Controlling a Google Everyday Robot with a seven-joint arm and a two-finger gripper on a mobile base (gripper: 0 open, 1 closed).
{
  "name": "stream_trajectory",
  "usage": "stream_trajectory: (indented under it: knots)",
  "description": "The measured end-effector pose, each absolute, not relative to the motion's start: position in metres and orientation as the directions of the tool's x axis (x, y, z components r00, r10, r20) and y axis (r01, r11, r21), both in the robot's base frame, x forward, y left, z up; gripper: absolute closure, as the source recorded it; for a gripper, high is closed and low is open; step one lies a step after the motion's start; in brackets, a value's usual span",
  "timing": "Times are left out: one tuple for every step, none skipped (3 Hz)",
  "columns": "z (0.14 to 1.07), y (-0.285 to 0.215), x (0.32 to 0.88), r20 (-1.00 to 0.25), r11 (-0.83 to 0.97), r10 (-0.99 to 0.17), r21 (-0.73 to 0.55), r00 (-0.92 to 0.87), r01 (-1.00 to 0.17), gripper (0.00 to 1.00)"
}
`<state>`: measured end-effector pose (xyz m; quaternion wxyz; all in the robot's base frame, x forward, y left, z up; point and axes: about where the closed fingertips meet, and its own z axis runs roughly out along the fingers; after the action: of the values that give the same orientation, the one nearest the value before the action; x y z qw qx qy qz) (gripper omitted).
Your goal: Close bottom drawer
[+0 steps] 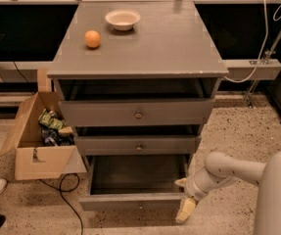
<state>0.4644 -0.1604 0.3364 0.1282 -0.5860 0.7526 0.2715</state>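
Box (35,151) w/ clutter sits just left of the cabinet, and a cable (74,205) loops on the floor in front of it, prob. clear of the slide path but close. Bottom drawer (130,202) is pulled well out, empty as far as visible, small knob at centre of the panel. Gripper (183,197) is at the panel's right end, fingers spread, one over the rim, one in front, gripping nothing. Risks: an off-centre push there could skew the drawer & jam it on its runners. The inner finger could get pinched betw. panel & frame. A glancing contact may slip off the corner.
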Motion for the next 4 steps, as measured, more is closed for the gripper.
stream_trajectory:
  knots:
    - [0.304,-0.173,0.463,-0.490,0.179,-0.817,0.283,-0.303,-0.942,0.27]
    - [0.269,-0.186,0.453,-0.472,0.211,-0.811,0.316,-0.346,-0.925,0.58]
    - [0.269,-0.186,0.453,-0.472,0.211,-0.811,0.316,-0.346,-0.925,0.81]
    - [0.248,-0.191,0.453,-0.464,0.202,-0.829,0.274,-0.313,-0.940,1.00]
